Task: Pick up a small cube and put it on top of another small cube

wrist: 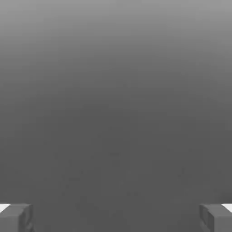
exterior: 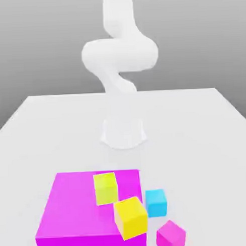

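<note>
The small cyan cube (exterior: 155, 202) rests on the white table (exterior: 206, 141) near the front, just to the exterior view's right of a big magenta block (exterior: 73, 213). A small magenta cube (exterior: 170, 235) lies in front of it, slightly further right. In the hand view my gripper (wrist: 116, 217) is open: its two grey fingertips (wrist: 16, 217) stand far apart at the frame's corners, with nothing between them and only plain grey background beyond. The white arm (exterior: 119, 54) rises from its base (exterior: 123, 132) at the middle of the table, well behind the cubes.
Two yellow cubes sit on the big magenta block: one (exterior: 105, 187) near its top middle, the other (exterior: 130, 217) at its front right corner, close to the cyan cube. The table stretches wide on both sides of the arm's base.
</note>
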Motion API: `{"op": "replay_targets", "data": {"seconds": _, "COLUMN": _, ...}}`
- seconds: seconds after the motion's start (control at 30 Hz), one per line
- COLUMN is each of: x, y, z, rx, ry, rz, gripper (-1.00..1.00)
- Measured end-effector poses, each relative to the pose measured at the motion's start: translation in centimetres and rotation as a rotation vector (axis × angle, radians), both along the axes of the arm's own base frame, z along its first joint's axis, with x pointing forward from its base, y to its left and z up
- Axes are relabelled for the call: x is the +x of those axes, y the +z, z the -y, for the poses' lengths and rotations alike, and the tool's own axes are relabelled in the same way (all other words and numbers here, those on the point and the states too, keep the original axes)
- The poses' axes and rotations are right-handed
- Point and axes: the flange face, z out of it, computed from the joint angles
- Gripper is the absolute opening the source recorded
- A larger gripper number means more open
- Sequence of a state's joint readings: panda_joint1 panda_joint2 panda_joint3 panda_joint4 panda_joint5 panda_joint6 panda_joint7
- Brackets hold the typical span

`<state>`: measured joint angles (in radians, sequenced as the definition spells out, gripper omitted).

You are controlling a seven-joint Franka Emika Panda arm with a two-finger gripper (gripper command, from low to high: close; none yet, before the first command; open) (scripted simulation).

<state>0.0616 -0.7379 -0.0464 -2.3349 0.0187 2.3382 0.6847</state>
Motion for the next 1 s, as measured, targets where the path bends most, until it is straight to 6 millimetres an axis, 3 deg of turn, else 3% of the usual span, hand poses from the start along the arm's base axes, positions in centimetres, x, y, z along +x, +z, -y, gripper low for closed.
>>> {"op": "replay_targets", "data": {"seconds": 0.23, "x": 5.5, "y": -11.3, "z": -1.7, "rx": -0.098, "ry": 0.317, "rz": -0.145, "gripper": 0.00}}
{"op": "replay_targets", "data": {"seconds": 0.47, "x": 7.6, "y": -22.9, "z": -4.8, "rx": -0.210, "ry": 0.627, "rz": -0.267, "gripper": 0.00}}
{"op": "replay_targets", "data": {"seconds": 0.7, "x": 6.4, "y": -33.9, "z": -7.4, "rx": -0.340, "ry": 0.934, "rz": -0.375, "gripper": 0.00}}
{"op": "replay_targets", "data": {"seconds": 1.0, "x": 1.6, "y": -45.3, "z": -8.5, "rx": -0.542, "ry": 1.329, "rz": -0.504, "gripper": 0.00}}
